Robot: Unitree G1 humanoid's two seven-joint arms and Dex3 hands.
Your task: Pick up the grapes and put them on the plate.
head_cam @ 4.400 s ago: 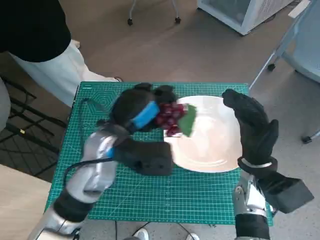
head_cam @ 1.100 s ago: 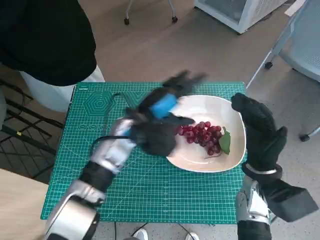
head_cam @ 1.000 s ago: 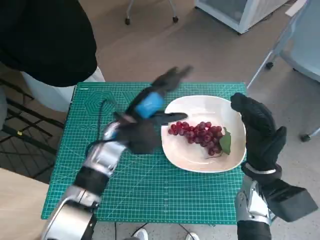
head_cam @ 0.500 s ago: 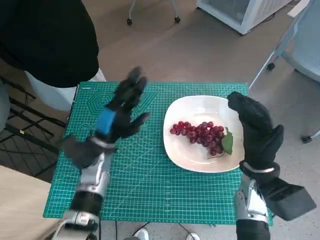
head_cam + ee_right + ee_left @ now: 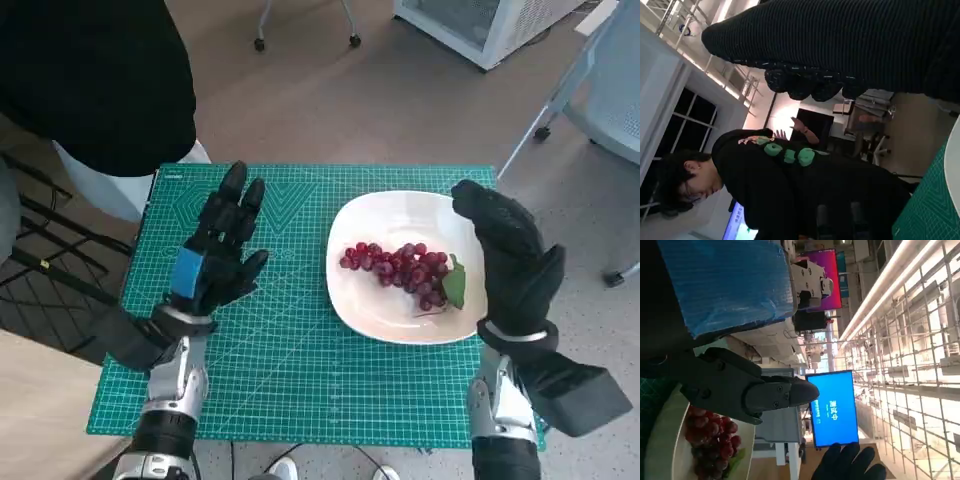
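Green cutting mat (image 5: 300,370) covers the small table, with a brown floor around it and a person in a black top (image 5: 90,80) standing at the far left corner. On the mat's right half sits a white plate (image 5: 400,320), and the grapes (image 5: 395,270) lie across its middle — a red bunch with a green leaf (image 5: 455,287) at its right end. Left hand (image 5: 215,262) hovers over the mat beside the plate, fingers spread and holding nothing. Right hand (image 5: 510,260) stands upright at the plate's right rim, fingers loosely apart — empty too.
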